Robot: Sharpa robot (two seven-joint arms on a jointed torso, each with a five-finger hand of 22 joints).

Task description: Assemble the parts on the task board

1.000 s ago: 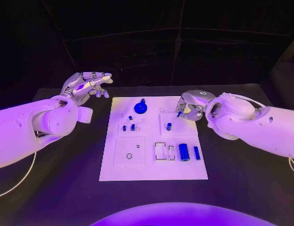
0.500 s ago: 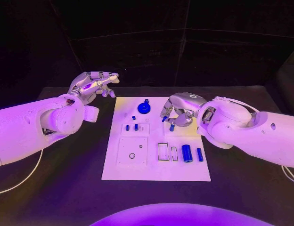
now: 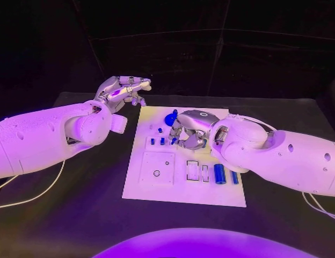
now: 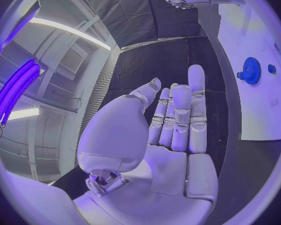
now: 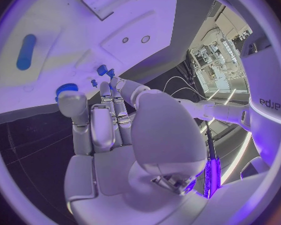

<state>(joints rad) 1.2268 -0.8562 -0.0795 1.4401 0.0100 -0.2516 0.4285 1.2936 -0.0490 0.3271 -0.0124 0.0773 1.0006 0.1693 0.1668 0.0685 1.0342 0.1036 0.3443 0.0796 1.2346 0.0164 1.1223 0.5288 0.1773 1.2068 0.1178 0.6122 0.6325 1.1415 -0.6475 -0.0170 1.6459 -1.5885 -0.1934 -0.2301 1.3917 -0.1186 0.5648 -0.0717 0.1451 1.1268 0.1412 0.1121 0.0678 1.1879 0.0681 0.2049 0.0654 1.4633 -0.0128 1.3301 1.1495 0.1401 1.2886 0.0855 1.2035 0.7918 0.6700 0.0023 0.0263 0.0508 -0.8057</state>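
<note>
Over the task board (image 3: 184, 191), the right hand (image 3: 189, 129) hovers, fingers curled together, holding a part; at ten o'clock, the left hand (image 3: 121, 90) spreads its fingers apart.

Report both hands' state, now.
Left hand: open, holding nothing, off the task board.
Right hand: over the board; it holds a part.

left robot hand (image 3: 123, 90) raised, fingers apart, right robot hand (image 3: 189, 129) lowered

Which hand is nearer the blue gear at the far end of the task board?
Right. The right hand hovers over the task board beside the blue gear; the left hand is raised off the board's far left corner, farther away.
</note>
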